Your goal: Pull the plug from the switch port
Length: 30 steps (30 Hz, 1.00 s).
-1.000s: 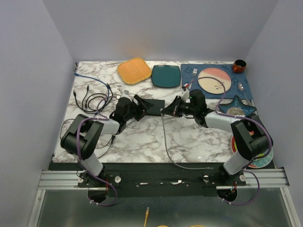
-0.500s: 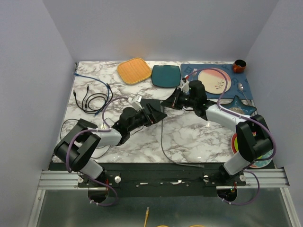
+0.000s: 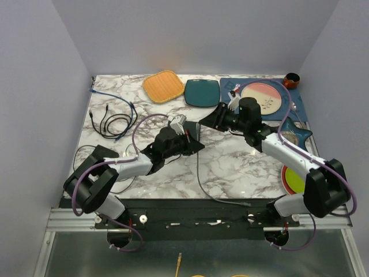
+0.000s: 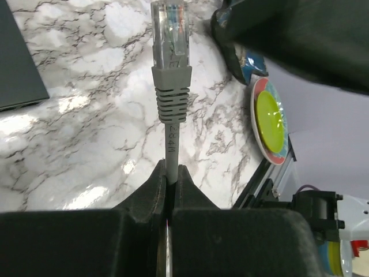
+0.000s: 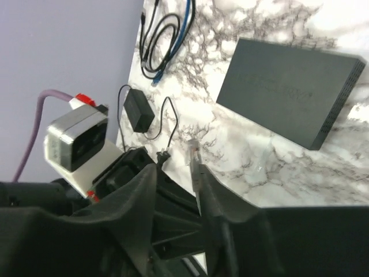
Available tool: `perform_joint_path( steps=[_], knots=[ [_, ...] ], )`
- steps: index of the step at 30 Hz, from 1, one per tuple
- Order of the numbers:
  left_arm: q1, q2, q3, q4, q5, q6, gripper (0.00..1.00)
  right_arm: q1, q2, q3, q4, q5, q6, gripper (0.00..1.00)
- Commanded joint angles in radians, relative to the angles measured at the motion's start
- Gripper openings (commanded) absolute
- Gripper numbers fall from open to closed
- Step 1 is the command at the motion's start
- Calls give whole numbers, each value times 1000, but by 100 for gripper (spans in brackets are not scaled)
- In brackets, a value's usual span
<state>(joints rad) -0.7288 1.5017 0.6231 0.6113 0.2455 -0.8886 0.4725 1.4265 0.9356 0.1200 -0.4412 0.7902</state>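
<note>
1. The plug (image 4: 170,34) looked light, its clear latch fragile. Its grey cable (image 4: 172,144) seemed soft, so the ribbed boot was judged the best hold.
2. The left fingers (image 4: 147,193) pinched the cable below the boot, with the plug out of the switch (image 5: 288,89).
3. The matte-black switch lay flat on the tabletop (image 4: 86,115); the right fingers (image 5: 135,196) stood apart, empty.

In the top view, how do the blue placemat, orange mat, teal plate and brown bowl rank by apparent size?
1. blue placemat: largest, though partly covered.
2. orange mat and teal plate: nearly alike, no firm order.
3. brown bowl: smallest.
</note>
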Motion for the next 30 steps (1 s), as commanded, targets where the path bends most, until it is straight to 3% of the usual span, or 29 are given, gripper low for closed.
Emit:
perform_joint_path(
  steps=[1, 6, 12, 17, 20, 22, 26, 28, 29, 30],
  knots=[
    [9, -150, 56, -256, -116, 97, 0, 8, -177, -17, -5, 135, -31, 52],
    [133, -311, 182, -478, -205, 120, 0, 8, -401, -104, -3, 291, 14, 56],
    [489, -360, 461, -639, -200, 111, 0, 8, -563, -228, 67, 297, 24, 55],
    [702, -226, 714, -633, -163, 43, 0, 8, -572, -262, 70, 248, 33, 55],
    [785, -100, 853, -746, -241, 53, 0, 8, -574, -281, 72, 219, 34, 54],
    [836, -13, 903, -867, -346, 40, 0, 8, -587, -291, 66, 216, 26, 54],
    [936, 104, 894, -898, -403, -4, 0, 8, -615, -308, 46, 234, 1, 54],
    [988, 194, 914, -948, -399, -10, 11, 8, -621, -305, 37, 230, -9, 54],
    [1000, 224, 952, -975, -372, -12, 25, 8, -620, -296, 24, 225, -23, 54],
    [1011, 245, 964, -992, -350, -12, 55, 8, -618, -293, 21, 222, -31, 54]
  ],
)
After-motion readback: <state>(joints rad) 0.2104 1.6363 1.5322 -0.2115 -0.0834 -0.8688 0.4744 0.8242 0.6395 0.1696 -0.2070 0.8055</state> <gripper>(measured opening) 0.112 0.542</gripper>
